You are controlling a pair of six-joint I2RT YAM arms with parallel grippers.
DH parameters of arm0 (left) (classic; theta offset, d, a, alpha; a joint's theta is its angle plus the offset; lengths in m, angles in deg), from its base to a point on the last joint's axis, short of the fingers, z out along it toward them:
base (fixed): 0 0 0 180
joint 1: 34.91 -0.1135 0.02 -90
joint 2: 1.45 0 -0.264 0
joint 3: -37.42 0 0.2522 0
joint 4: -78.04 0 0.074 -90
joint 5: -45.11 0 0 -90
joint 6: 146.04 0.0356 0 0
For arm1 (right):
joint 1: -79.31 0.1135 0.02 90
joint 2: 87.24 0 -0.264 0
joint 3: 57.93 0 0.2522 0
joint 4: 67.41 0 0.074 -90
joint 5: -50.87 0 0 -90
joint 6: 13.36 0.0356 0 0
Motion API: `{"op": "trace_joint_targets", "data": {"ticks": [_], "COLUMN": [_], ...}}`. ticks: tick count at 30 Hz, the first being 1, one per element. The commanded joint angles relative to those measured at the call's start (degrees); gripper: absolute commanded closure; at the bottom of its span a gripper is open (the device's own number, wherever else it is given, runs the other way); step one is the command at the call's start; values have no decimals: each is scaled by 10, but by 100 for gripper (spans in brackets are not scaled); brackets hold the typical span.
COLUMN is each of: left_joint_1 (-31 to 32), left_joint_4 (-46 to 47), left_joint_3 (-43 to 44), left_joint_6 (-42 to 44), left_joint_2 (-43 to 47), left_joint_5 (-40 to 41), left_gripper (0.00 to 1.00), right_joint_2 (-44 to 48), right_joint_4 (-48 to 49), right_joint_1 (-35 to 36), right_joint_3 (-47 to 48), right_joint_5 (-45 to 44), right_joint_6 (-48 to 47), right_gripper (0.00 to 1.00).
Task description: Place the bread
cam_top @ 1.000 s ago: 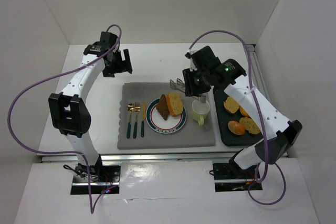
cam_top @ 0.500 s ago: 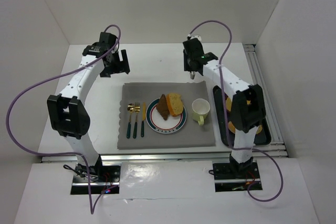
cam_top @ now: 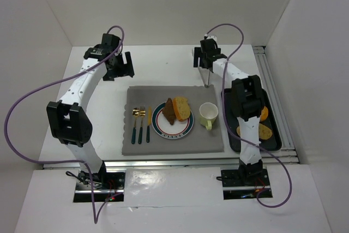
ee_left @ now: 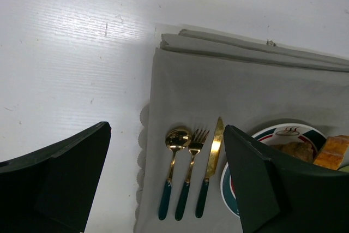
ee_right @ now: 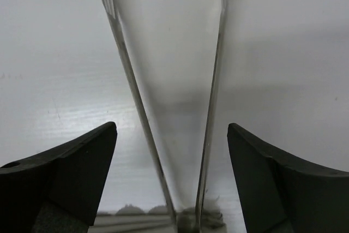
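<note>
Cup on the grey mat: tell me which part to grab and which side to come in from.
Probably best: take the cup by its rim, coming straight down from above with one claw finger inside and one outside. It stands upright with its mouth open. Pinch the far wall, since the handle points toward the near edge and the plate sits close beside it.

Grey placemat [ee_left: 245, 85] on white table [ee_left: 71, 53], gold spoon [ee_left: 172, 170], fork [ee_left: 191, 172], knife [ee_left: 210, 163] side by side, plate [ee_left: 256, 133] edge with bread [ee_left: 334, 152]

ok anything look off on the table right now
Only the grey placemat: its far edge is folded back on itself, a doubled strip in the left wrist view. Plate, bread and cutlery look tidy.
</note>
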Motion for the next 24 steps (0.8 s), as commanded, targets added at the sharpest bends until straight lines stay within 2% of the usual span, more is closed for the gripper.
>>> {"op": "trace_joint_targets", "data": {"ticks": [1, 6, 11, 15, 24], "left_joint_1": [3, 3, 3, 3, 3], "left_joint_4": [-4, -9, -9, -21, -21], "left_joint_3": [21, 10, 10, 28, 45], "left_joint_6": [13, 13, 8, 8, 3], "left_joint_2": [21, 32, 32, 32, 32], "left_joint_5": [-9, -3, -3, 2, 2], "left_gripper": [2, 2, 2, 2, 2], "right_joint_2": [-11, 26, 117, 207, 298], "right_joint_4": [11, 11, -14, -68, -150], "right_joint_1": [-9, -9, -21, -26, -72], "right_joint_3": [71, 54, -8, -68, -175], "right_joint_5": [13, 16, -17, -158, -160], "right_joint_6": [0, -5, 38, 98, 132], "right_gripper": [10, 9, 0, 0, 0]}}
